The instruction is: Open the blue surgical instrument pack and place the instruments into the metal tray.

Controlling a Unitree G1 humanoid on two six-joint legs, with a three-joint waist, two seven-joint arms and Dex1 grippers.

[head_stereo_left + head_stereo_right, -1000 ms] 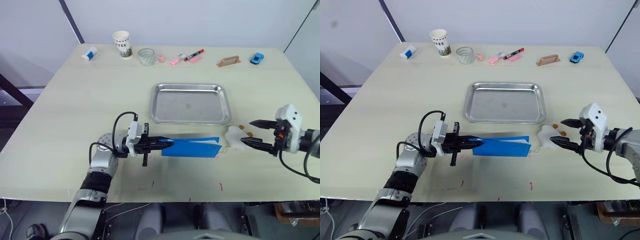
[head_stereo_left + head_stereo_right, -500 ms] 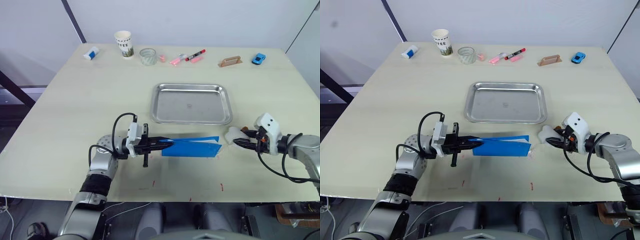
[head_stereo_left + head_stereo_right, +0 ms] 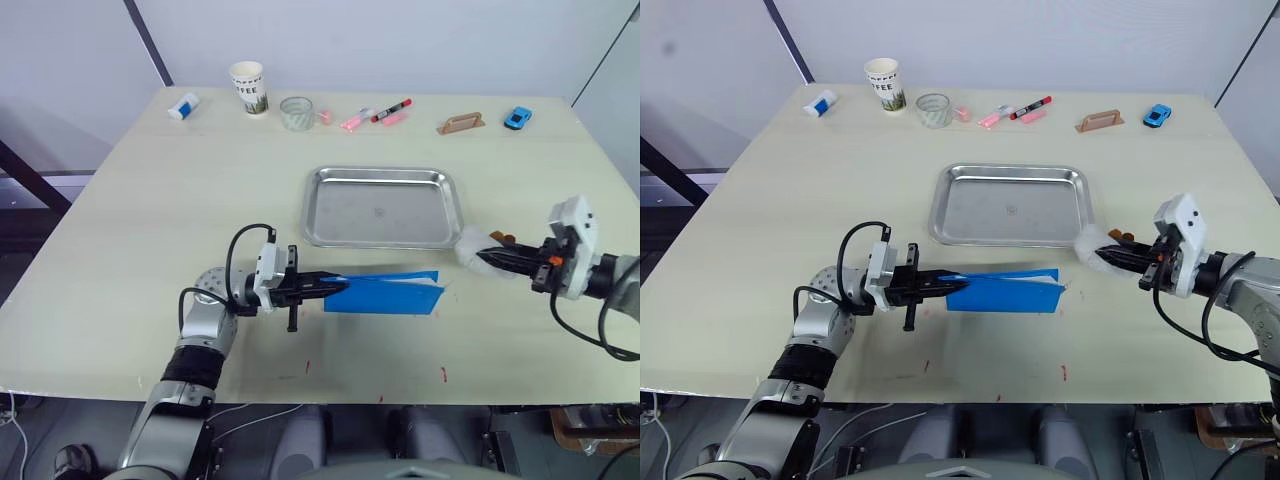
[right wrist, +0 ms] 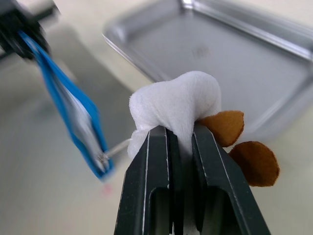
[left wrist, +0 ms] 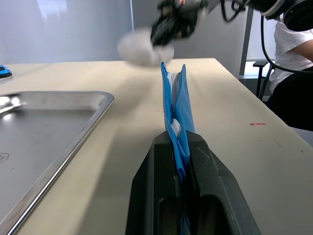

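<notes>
Near the front of the worktop (image 3: pixel 130 250), just in front of the metal tray (image 3: pixel 381 206), the blue surgical instrument pack (image 3: pixel 385 295) stands on edge with its long axis running left to right, roughly parallel to the tray's near rim. The left tool (image 3: pixel 322 287) is closed on the pack's left end, pinching the blue sheet and the whitish insert between its fingers. The right tool (image 3: pixel 492 258) is closed on a white plush toy with two small brown felt parts, and hovers off the pack's open right end, near the tray's front right corner. A thin cord hangs from the toy by that open end in the right wrist view; the instruments seem to lie inside the pack, and the right tool is the nearer one to draw them out. Compared with half a second ago, the right tool has lifted the white toy from the worktop and carried it up toward the tray corner; the left tool and the pack have stayed put.
</notes>
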